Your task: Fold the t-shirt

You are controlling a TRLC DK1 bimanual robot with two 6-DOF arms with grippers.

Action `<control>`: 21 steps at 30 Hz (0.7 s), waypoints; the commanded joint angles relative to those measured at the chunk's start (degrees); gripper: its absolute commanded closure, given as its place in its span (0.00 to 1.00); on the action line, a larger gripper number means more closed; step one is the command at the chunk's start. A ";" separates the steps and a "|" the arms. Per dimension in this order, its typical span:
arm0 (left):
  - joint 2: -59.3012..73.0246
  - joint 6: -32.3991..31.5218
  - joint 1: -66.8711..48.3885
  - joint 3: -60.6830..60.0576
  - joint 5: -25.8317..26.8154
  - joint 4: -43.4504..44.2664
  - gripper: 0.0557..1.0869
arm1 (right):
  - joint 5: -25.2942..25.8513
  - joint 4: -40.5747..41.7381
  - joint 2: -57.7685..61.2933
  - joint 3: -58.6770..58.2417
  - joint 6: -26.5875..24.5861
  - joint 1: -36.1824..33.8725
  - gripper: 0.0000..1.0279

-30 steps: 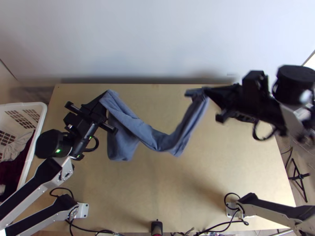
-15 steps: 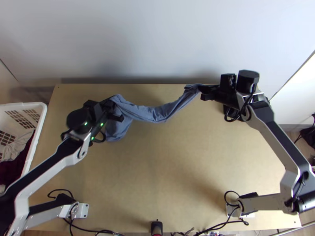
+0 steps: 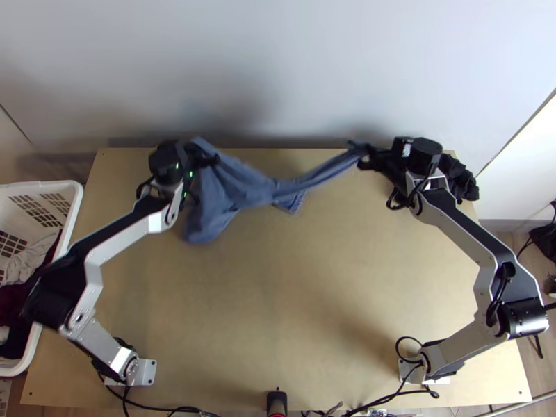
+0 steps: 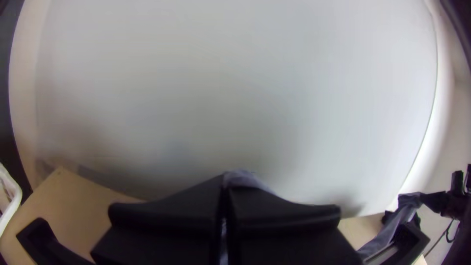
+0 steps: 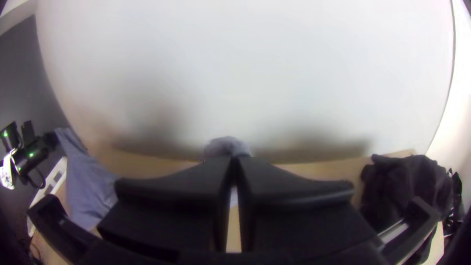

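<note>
In the top view the blue-grey t-shirt [image 3: 226, 187] hangs stretched between both grippers over the table's far part, wide and draped at the left, twisted narrow toward the right. My left gripper [image 3: 208, 158] holds its left upper end; in the left wrist view the left gripper [image 4: 224, 184] is shut with cloth poking out past its fingertips. My right gripper [image 3: 365, 158] has the other end; in the right wrist view the right gripper [image 5: 233, 162] is pinched on a small bunch of cloth. A small corner of cloth hangs below the middle.
Black cloth [image 5: 405, 189] lies bunched at the table's far right corner, behind the right arm. A white basket [image 3: 69, 229] with clothes stands off the left edge. The pale wall [image 3: 278, 69] rises along the table's far edge.
Both grippers have moved toward the far edge. The right arm has come lower and the t-shirt has come down and stretched farther up the picture.
</note>
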 commanded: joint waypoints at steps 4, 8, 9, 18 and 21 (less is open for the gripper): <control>12.01 -1.26 2.21 22.15 -12.83 -0.62 0.96 | 15.83 8.31 6.04 11.19 2.71 -2.03 0.97; 10.87 -1.88 1.42 23.91 -15.64 0.08 0.96 | 19.96 9.37 4.37 12.86 5.26 -1.59 0.97; 9.46 -2.14 0.98 22.33 -15.73 0.08 0.96 | 19.96 9.37 2.96 11.71 5.26 -0.88 0.97; -7.68 5.07 -11.06 -8.17 -4.66 0.26 0.96 | 13.37 9.37 -8.29 -13.42 -6.69 7.29 0.97; -11.46 9.99 -16.33 -17.14 -2.28 -0.53 0.96 | 6.77 4.10 -11.10 -17.55 -10.47 7.64 0.97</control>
